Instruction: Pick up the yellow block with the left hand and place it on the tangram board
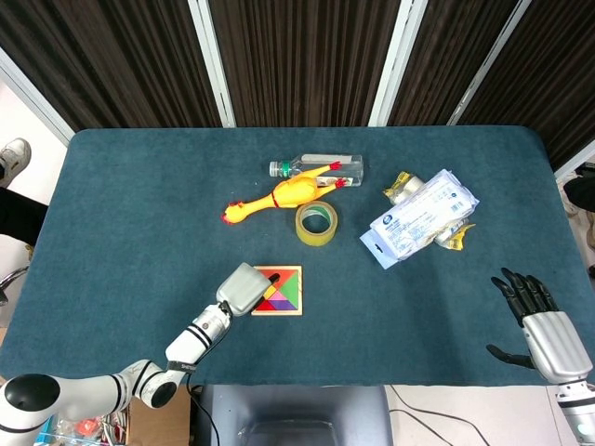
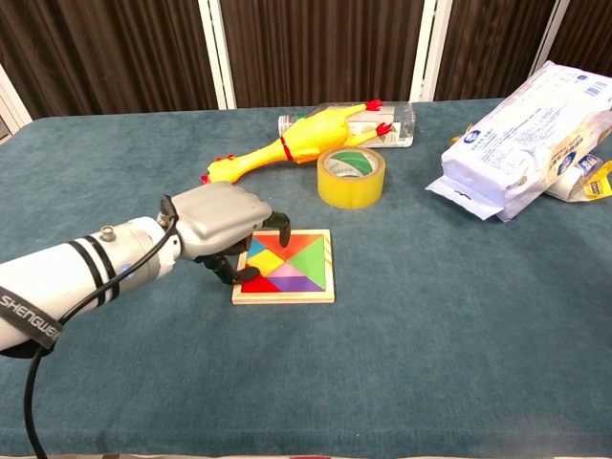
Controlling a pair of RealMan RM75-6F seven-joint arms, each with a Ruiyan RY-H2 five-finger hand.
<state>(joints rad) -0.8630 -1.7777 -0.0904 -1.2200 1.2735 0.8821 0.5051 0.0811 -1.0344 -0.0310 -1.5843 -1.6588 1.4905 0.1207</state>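
Observation:
The tangram board (image 1: 290, 297) (image 2: 308, 264) lies near the table's front, left of centre, filled with coloured pieces. The yellow block (image 2: 264, 259) (image 1: 268, 291) sits flat in the board's left part among the other pieces. My left hand (image 1: 244, 288) (image 2: 222, 228) arches over the board's left edge, one fingertip (image 2: 284, 229) reaching down onto the board behind the block and the thumb low at the board's left side. It grips nothing that I can see. My right hand (image 1: 541, 323) hovers at the front right with its fingers spread, empty, seen only in the head view.
A yellow rubber chicken (image 1: 279, 197) (image 2: 277, 151) lies against a clear bottle (image 1: 321, 166) (image 2: 402, 120) behind the board. A roll of tape (image 1: 316, 223) (image 2: 351, 177) stands just beyond the board. A white package (image 1: 423, 218) (image 2: 526, 129) and snack packets (image 1: 402, 186) lie at the right.

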